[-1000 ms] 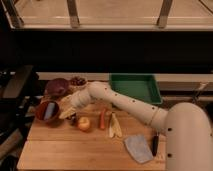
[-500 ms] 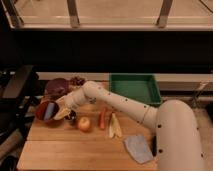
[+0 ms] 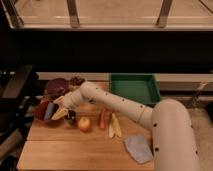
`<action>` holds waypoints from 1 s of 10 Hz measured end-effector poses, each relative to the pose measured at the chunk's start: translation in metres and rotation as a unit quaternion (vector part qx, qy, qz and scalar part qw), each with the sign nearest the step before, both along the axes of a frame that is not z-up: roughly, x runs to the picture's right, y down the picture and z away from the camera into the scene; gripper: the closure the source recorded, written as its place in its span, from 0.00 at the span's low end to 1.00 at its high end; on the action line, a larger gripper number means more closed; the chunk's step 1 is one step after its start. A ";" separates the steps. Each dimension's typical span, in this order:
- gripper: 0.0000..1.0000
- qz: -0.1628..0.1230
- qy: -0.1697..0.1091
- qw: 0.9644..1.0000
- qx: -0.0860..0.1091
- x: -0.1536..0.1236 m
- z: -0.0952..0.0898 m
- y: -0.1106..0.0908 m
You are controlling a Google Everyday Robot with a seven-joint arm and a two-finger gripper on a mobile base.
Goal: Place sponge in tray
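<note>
The sponge (image 3: 48, 111) is a small pale blue-grey block that sits in the red bowl (image 3: 42, 114) at the left of the wooden table. My gripper (image 3: 61, 110) is at the end of the white arm, right beside the red bowl's right rim and close to the sponge. I cannot tell whether it touches the sponge. The green tray (image 3: 133, 88) stands at the back of the table, right of centre, far to the right of the gripper.
A purple bowl (image 3: 56, 87) stands behind the red bowl. An apple (image 3: 84, 123), a carrot (image 3: 102, 119) and a banana (image 3: 114, 125) lie mid-table. A grey-blue cloth (image 3: 138, 148) lies front right. A small dark round object sits under the gripper.
My arm has stretched further left, and the gripper has moved a little closer to the red bowl and the sponge.
</note>
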State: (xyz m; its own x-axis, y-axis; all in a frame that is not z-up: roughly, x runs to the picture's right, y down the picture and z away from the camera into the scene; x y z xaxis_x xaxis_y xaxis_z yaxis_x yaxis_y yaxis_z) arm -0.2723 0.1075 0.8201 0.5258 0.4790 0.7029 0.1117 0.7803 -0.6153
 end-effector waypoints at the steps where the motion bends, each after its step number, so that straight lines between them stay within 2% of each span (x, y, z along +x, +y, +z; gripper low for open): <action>1: 0.35 0.000 -0.001 1.000 0.000 -0.002 0.001 0.000; 8: 0.35 -0.009 -0.013 1.000 0.009 -0.024 0.001 -0.011; 10: 0.35 -0.014 -0.024 1.000 0.011 -0.043 0.000 -0.016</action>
State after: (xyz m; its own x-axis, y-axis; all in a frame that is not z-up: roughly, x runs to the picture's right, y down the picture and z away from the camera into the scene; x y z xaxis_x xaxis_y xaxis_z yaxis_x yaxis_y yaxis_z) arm -0.3150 0.0915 0.8198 0.5042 0.4485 0.7380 0.1627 0.7899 -0.5912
